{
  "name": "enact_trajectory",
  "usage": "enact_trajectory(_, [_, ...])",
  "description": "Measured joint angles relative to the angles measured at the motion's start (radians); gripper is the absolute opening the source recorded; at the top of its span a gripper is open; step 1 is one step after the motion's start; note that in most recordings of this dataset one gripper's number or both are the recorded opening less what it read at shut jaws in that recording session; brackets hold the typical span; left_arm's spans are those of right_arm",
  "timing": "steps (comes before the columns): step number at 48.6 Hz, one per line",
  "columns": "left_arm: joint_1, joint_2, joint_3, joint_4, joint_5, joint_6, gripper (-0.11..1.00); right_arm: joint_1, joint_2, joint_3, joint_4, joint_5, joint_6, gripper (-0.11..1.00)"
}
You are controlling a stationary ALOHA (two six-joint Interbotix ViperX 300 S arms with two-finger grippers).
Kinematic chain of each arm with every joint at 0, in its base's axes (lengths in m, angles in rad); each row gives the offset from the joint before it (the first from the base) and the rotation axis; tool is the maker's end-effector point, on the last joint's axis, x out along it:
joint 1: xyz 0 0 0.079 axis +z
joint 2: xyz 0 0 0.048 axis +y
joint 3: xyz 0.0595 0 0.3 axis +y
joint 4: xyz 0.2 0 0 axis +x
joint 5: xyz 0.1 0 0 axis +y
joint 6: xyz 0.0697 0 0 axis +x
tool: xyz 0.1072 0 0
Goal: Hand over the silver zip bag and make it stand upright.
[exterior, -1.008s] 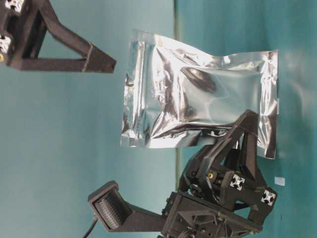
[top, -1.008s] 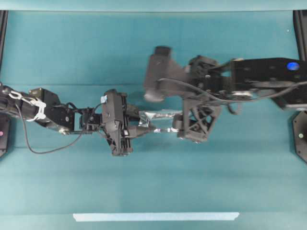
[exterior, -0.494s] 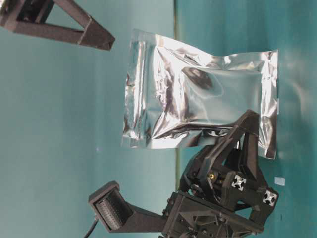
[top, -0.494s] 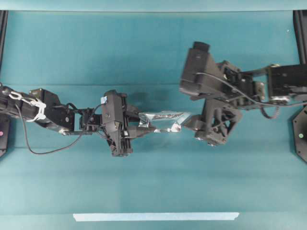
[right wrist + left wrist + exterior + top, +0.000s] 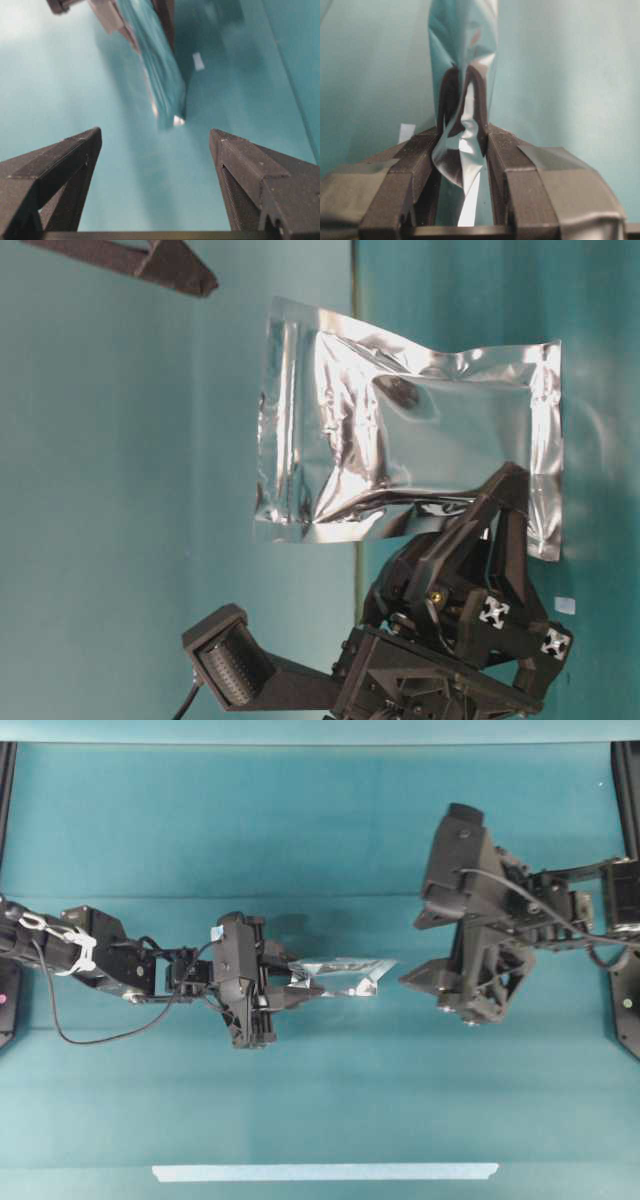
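Note:
The silver zip bag [image 5: 345,972] is a shiny, crinkled foil pouch held above the teal table at its middle. My left gripper [image 5: 300,984] is shut on the bag's left end. In the left wrist view the foil [image 5: 465,75] is pinched between the two pads [image 5: 462,145]. From table level the bag [image 5: 410,440] shows broadside, with my left gripper [image 5: 505,505] gripping one sealed edge. My right gripper [image 5: 420,965] stands wide open a short way right of the bag's free end, touching nothing. Its wrist view shows the bag [image 5: 162,80] edge-on beyond the empty gripper [image 5: 155,137].
A long pale tape strip [image 5: 325,1172] lies along the table's front edge. A small white tape scrap [image 5: 198,61] lies on the teal surface under the bag, the same scrap [image 5: 565,605] showing at table level. Dark frame posts stand at both far edges.
My right gripper has drawn back to the right, away from the bag's free end, staying open. The left gripper and the bag have barely moved.

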Motion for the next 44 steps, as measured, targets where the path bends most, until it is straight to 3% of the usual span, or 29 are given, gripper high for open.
enact_trajectory(44, [0.0,0.005,-0.009,0.002,0.028,0.006,0.28,0.0,-0.067,0.058,0.0,-0.04,0.005,0.85])
